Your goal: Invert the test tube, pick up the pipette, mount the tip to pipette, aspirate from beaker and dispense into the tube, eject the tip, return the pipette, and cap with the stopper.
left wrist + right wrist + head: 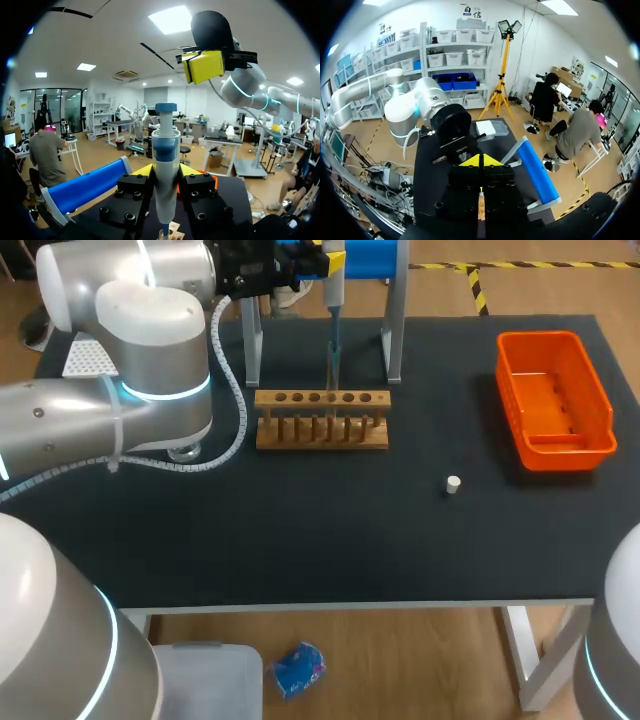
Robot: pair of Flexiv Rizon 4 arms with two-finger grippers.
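**Pipette held upright over the tube rack by the left hand**

At the left of the head view, the left arm (150,340) crosses the black desk (330,530) toward its far edge. A clear beaker (186,452) stands beneath the arm's ringed joint, with only its base showing.

The left hand (166,171) is clamped on the pipette (334,315). In the left wrist view the white barrel with its blue collar stands upright between the two fingers, both pressing its sides, and the plunger cap rises well above them.

The pipette hangs vertically between the metal legs of the blue-topped stand (393,330). Its lower end is at the row of holes in the wooden test-tube rack (322,420); whether it touches the rack, or whether a tube stands there, cannot be told.

To the right, a small white stopper (453,483) lies on the desk, well apart from the rack. Further right, an orange tray (566,452) sits near the desk's right edge.

The right hand (480,161) has its yellow tips pressed together. In the left wrist view it hovers above the pipette's cap, apart from it.
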